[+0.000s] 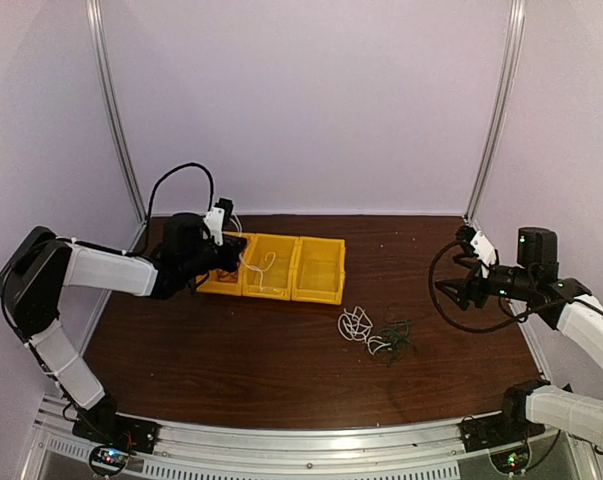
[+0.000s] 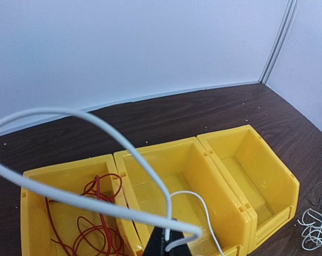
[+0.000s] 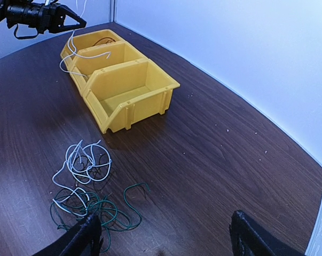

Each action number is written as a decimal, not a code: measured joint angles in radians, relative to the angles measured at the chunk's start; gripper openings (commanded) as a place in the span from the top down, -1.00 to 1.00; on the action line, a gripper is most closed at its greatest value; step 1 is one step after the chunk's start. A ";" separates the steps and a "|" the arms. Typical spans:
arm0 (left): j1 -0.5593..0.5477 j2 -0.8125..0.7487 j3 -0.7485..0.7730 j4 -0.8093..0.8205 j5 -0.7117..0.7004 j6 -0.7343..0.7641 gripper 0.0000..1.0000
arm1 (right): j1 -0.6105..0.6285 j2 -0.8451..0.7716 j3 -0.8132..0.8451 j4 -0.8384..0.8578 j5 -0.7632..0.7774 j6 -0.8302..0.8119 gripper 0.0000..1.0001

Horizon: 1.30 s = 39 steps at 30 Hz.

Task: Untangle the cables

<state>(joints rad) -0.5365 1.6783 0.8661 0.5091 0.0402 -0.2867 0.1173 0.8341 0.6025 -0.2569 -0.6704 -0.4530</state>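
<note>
Several thin curly cables. Red wire (image 2: 99, 194) lay coiled in leftmost yellow plastic bin (image 2: 70, 168). White wire (image 2: 112, 130) was pinched in left gripper (image 2: 169, 237), arching above middle bin (image 2: 155, 149). More white loops (image 3: 83, 162) and dark green wire (image 3: 104, 210) lay tangled on brown worktop (image 3: 203, 160). Right gripper (image 3: 163, 242) gaped wide, empty, near tangle. Wires judged light, springy, snag-prone; best pinched near free end.

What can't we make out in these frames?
- Left wrist view: the left gripper is cut off by the bottom edge, so how its jaws pinch the white cable is unclear.
- Top view: the red cable in the left bin is mostly hidden behind the left gripper.
- Right wrist and top views: the tangled pile has strands too thin and overlapped to trace crossings.
</note>
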 measured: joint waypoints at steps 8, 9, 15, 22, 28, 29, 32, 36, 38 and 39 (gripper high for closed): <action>-0.001 0.008 0.011 0.006 -0.002 -0.012 1.00 | 0.000 0.000 0.000 0.000 0.000 -0.012 -0.67; -0.001 0.029 0.042 -0.009 -0.003 -0.011 1.00 | 0.000 0.000 0.000 0.000 0.000 -0.012 -0.67; -0.001 0.185 0.260 -0.089 -0.003 0.006 1.00 | 0.000 -0.008 0.000 -0.001 0.000 -0.012 -0.68; -0.002 0.340 0.417 -0.151 0.017 0.035 1.00 | -0.007 -0.023 -0.001 -0.001 0.001 -0.014 -0.68; -0.022 0.422 0.452 -0.221 0.064 0.051 1.00 | -0.013 -0.026 -0.002 -0.001 0.000 -0.019 -0.68; -0.028 0.432 0.462 -0.229 0.066 0.061 1.00 | -0.012 -0.026 -0.002 -0.001 0.000 -0.020 -0.68; -0.042 0.442 0.500 -0.275 0.078 0.068 1.00 | -0.013 -0.017 -0.002 -0.002 -0.002 -0.024 -0.68; -0.050 0.444 0.523 -0.333 0.090 0.080 1.00 | -0.013 0.003 -0.002 -0.010 -0.003 -0.035 -0.68; -0.050 0.444 0.539 -0.370 0.095 0.084 1.00 | -0.013 0.006 -0.002 -0.014 -0.003 -0.038 -0.68; -0.052 0.444 0.547 -0.394 0.095 0.087 0.99 | -0.013 0.006 -0.002 -0.016 -0.003 -0.039 -0.68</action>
<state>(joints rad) -0.5884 2.1227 1.4136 0.1146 0.1352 -0.1993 0.1047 0.8398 0.6010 -0.2729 -0.6731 -0.4915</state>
